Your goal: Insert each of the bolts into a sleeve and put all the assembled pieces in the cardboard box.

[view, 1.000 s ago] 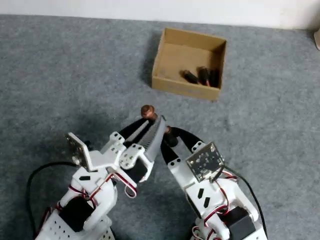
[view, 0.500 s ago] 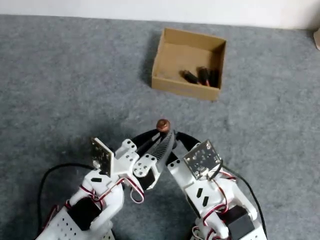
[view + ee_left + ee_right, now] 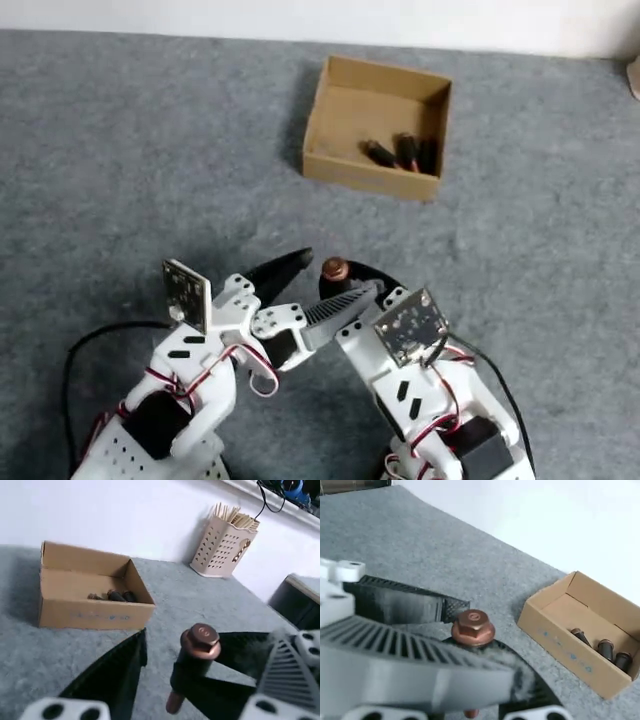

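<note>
Insertion is judged complete: the bolt (image 3: 333, 268) stands upright in its sleeve (image 3: 189, 672), near centre of the counter (image 3: 150, 150); the right end effector (image 3: 340, 285) clamps the sleeve; the left end effector (image 3: 338, 272) gapes wide around the bolt; next, the piece needs carrying to the far box (image 3: 345, 170).

A copper bolt (image 3: 200, 639) stood upright with a black sleeve (image 3: 189, 671) around it, gripped by the right gripper (image 3: 200, 680). The left gripper (image 3: 210, 647) was spread wide on both sides. Far behind sat the cardboard box (image 3: 90, 614) with dark pieces (image 3: 114, 596) inside.
</note>
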